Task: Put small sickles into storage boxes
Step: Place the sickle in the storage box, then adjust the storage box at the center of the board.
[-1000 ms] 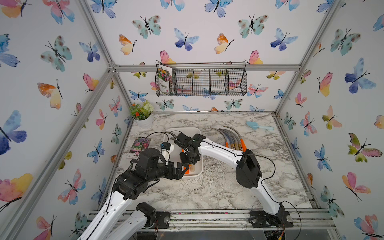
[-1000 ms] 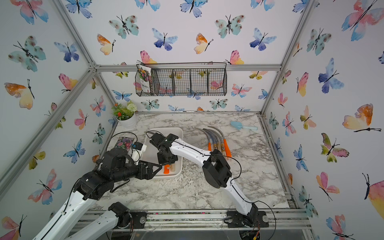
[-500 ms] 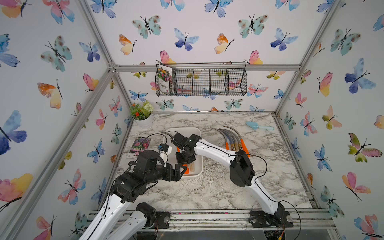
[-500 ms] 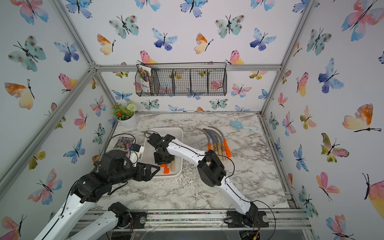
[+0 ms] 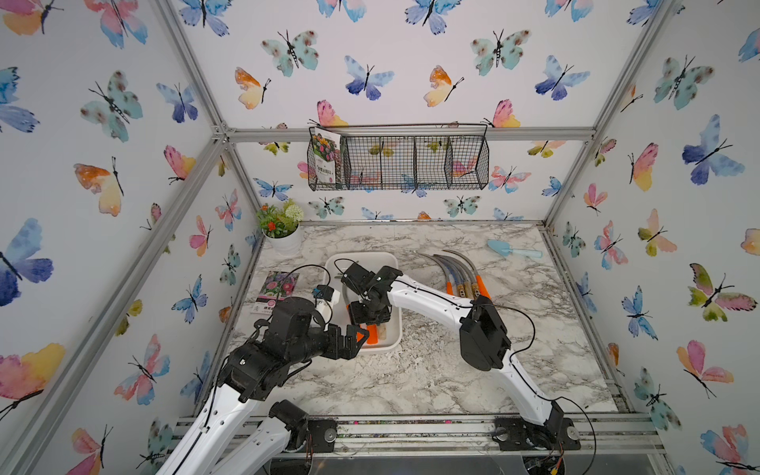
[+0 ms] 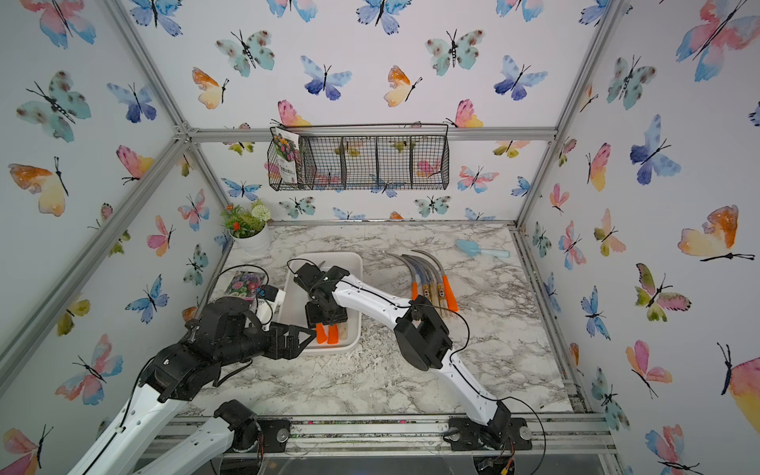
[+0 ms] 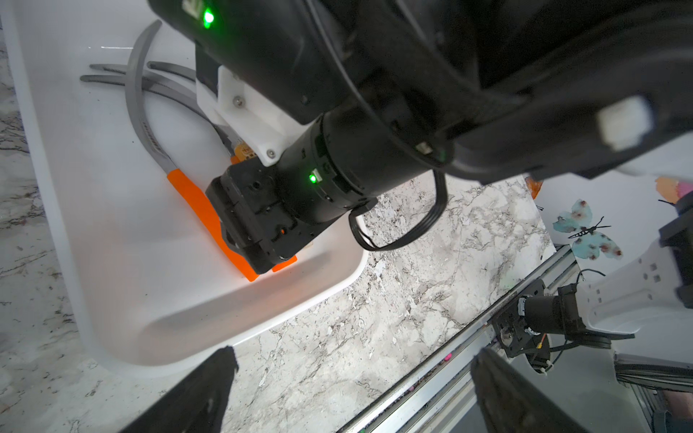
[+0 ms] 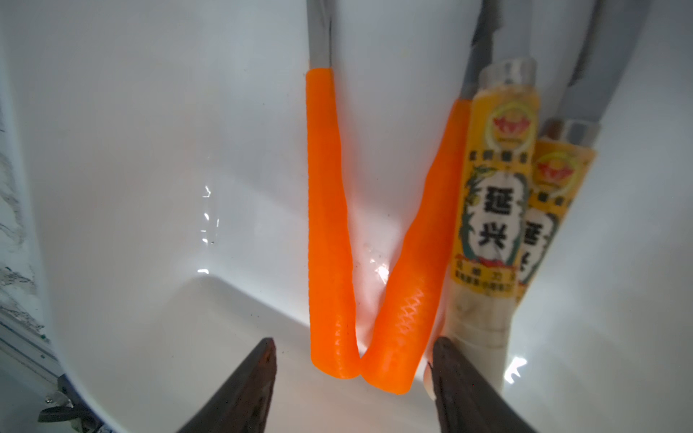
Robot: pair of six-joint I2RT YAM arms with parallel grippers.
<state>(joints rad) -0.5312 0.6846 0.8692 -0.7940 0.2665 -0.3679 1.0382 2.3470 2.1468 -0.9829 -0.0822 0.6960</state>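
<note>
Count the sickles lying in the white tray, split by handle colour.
Orange-handled sickles: 2
Wooden-handled sickles with yellow labels: 2
Total in the white tray: 4

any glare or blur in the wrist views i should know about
Right wrist view: glare specks on the white tray floor, orange handles sharp, right gripper soft-edged. Left wrist view: orange glow on the tray wall, left gripper blurred and dark.
</note>
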